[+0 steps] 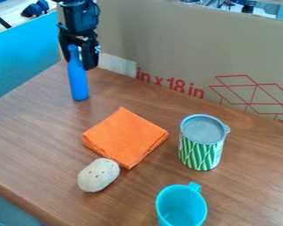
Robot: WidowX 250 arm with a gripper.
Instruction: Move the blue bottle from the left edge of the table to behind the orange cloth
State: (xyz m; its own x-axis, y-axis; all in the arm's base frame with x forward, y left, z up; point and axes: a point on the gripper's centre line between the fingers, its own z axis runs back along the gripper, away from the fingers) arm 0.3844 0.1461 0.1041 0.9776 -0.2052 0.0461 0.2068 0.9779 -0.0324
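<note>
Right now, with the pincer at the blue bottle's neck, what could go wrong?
The blue bottle is tall and narrow, so a sideways nudge from the pincer could tip it. Falling toward the orange cloth, it might roll into the pale, potato-like object by the cloth's near side. The cardboard wall rises close by, so the pincer might scrape it.

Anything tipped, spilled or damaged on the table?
Nothing stands out. The blue bottle at the gripper and the teal cup stand upright, the lid is on the can, the orange cloth lies folded, and the potato-like lump has small dark spots.
</note>
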